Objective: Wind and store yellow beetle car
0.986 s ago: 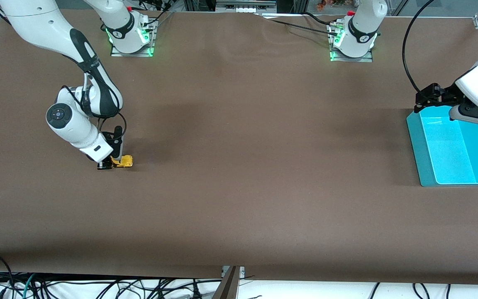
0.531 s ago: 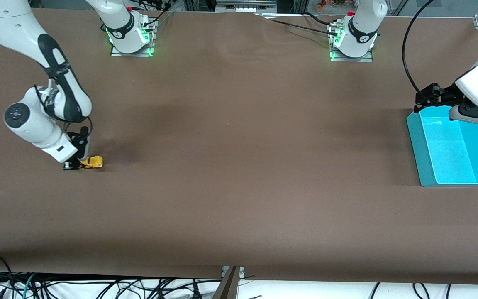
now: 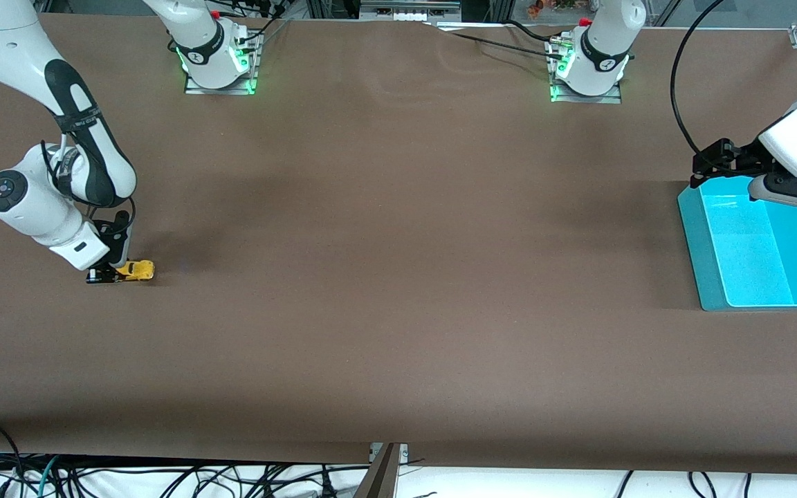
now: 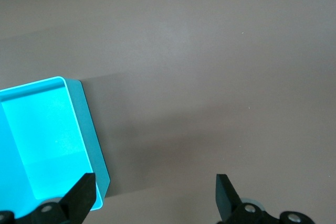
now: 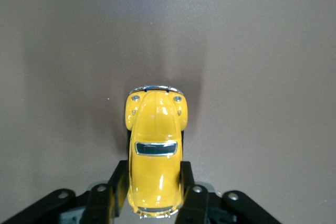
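the right claw (image 3: 111, 274) is down at the surface (image 3: 398, 277) near the right arm's end, its two fingers (image 5: 116, 182) pressed against the sides of the yellow beetle car (image 3: 137, 270), so it grips the toy by its rear half. the car sits wheels-down on the surface, nose pointing away from the claw. this looks like the winding step, with the car held low for a pull-back stroke; whether the spring is wound cannot be told. storing is not yet done: the cyan tray (image 3: 699, 263) lies well apart at the left arm's end, with nothing in it. the left claw (image 4: 152, 195) waits over the tray's edge, fingers spread wide and holding nothing.
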`<state>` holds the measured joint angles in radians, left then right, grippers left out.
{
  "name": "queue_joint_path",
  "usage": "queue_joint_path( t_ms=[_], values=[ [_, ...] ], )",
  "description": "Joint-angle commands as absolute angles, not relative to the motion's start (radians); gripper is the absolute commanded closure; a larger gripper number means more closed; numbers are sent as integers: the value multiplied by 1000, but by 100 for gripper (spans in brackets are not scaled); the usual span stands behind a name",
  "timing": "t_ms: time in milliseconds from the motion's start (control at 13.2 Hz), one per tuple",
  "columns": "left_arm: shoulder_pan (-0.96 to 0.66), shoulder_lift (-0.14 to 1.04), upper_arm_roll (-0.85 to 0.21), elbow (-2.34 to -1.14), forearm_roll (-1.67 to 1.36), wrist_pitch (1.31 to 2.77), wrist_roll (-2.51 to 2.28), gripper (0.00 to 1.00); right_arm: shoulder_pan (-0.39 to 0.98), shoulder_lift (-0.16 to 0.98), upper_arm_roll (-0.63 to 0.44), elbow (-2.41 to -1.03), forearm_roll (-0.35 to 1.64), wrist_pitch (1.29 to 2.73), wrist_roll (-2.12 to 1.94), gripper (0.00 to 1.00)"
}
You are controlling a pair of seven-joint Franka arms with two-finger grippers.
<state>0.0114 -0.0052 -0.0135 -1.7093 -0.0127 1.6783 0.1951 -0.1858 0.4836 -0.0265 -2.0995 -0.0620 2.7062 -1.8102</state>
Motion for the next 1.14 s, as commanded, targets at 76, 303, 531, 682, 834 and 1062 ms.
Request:
queue_joint_path(
  t_ms=[76,303,531,682,834,1062],
  values=[
    [3,2,-11,-1690,-5,1661,186,0,-199,534,-9,-2023,-57,2662,-1825,0],
    [3,2,-11,-1690,-5,1661,186,0,-198,532,-5,-2013,-57,2648,-1825,0],
    [3,2,-11,-1690,-5,1661,186,0,-198,529,-3,-2011,-55,2646,-1824,0],
    [3,2,-11,-1690,-5,1661,187,0,-195,526,0,-2008,-55,2635,-1818,0],
    [3,0,-11,-1690,-5,1661,186,0,-192,520,17,-1991,1,2611,-1816,0],
    [3,2,-11,-1690,-5,1661,187,0,-184,519,18,-1927,78,2533,-1745,0]
  ],
)
